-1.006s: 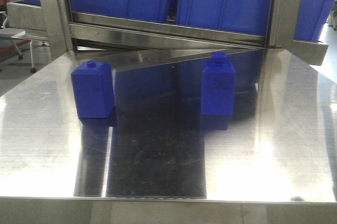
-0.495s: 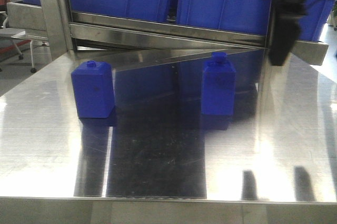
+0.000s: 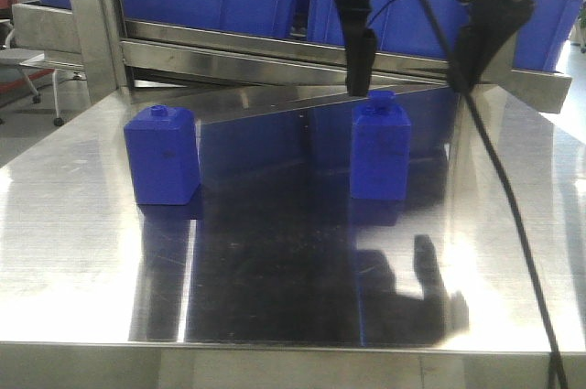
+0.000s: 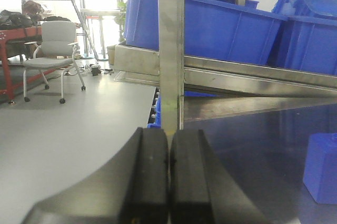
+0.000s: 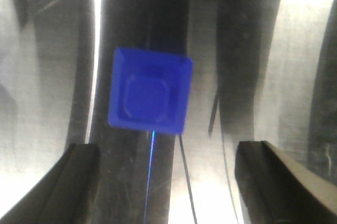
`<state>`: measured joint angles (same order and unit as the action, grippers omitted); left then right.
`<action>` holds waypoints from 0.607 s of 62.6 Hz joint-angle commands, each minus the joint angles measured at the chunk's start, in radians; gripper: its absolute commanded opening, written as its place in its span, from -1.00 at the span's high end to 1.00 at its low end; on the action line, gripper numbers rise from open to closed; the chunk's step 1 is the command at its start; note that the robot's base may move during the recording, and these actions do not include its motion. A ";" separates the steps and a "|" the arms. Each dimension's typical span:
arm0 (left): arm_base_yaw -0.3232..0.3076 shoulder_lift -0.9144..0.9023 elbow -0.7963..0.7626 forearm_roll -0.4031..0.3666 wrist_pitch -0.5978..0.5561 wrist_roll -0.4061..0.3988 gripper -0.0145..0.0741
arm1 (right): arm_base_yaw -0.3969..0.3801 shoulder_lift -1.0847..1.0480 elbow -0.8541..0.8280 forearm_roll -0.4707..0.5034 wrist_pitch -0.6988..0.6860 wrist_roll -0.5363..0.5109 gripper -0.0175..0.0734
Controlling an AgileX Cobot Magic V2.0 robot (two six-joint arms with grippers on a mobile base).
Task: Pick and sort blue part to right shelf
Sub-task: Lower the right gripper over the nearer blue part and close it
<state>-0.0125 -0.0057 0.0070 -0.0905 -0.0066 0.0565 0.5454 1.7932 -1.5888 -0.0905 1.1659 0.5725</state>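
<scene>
Two blue parts stand upright on the steel table (image 3: 82, 252): one on the left (image 3: 163, 156) and one right of centre (image 3: 380, 151). My right gripper (image 3: 417, 59) hangs open just above the right part, its left finger just left of the part's cap and its right finger off to the right. From above, in the right wrist view, that blue part (image 5: 150, 97) sits ahead of the open gripper (image 5: 168, 155), left of its middle. My left gripper (image 4: 168, 166) is shut with nothing in it; a blue part (image 4: 321, 168) shows at its right.
Blue bins (image 3: 394, 5) fill the sloped steel shelf behind the table. A steel upright post (image 4: 171, 50) stands straight ahead of the left gripper. A black cable (image 3: 513, 224) hangs from the right arm. An office chair (image 4: 55, 50) stands on the floor at the left.
The right gripper has come in from the upper right and moved left, now spread open above the right blue part. Both blue parts stay where they were.
</scene>
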 commanded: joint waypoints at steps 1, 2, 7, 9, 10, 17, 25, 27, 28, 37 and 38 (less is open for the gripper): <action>0.000 -0.021 0.023 0.000 -0.080 -0.010 0.39 | 0.000 0.002 -0.082 0.000 0.012 0.002 -0.70; 0.000 -0.021 0.023 0.000 -0.080 -0.010 0.39 | 0.000 0.008 -0.092 0.003 0.017 0.002 -0.70; 0.000 -0.021 0.023 0.000 -0.080 -0.010 0.39 | -0.001 0.040 -0.118 0.010 0.024 0.012 -0.70; 0.000 -0.021 0.023 0.000 -0.080 -0.010 0.39 | -0.002 0.050 -0.123 0.014 0.022 0.023 -0.70; 0.000 -0.021 0.023 0.000 -0.080 -0.010 0.39 | -0.004 0.054 -0.123 0.014 0.021 0.027 -0.70; 0.000 -0.021 0.023 0.000 -0.080 -0.010 0.39 | -0.014 0.083 -0.123 0.021 0.017 0.047 -0.70; 0.000 -0.021 0.023 0.000 -0.080 -0.010 0.39 | -0.029 0.114 -0.123 0.038 0.004 0.047 -0.70; 0.000 -0.021 0.023 0.000 -0.080 -0.010 0.39 | -0.030 0.119 -0.123 0.039 0.004 0.047 -0.70; 0.000 -0.021 0.023 0.000 -0.080 -0.010 0.39 | -0.033 0.124 -0.123 0.039 0.003 0.047 -0.70; 0.000 -0.021 0.023 0.000 -0.080 -0.010 0.39 | -0.041 0.150 -0.123 0.039 -0.020 0.046 -0.70; 0.000 -0.021 0.023 0.000 -0.080 -0.010 0.39 | -0.041 0.153 -0.123 0.039 -0.021 0.046 -0.70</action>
<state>-0.0125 -0.0057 0.0070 -0.0905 -0.0066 0.0565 0.5148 1.9885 -1.6796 -0.0461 1.1731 0.6164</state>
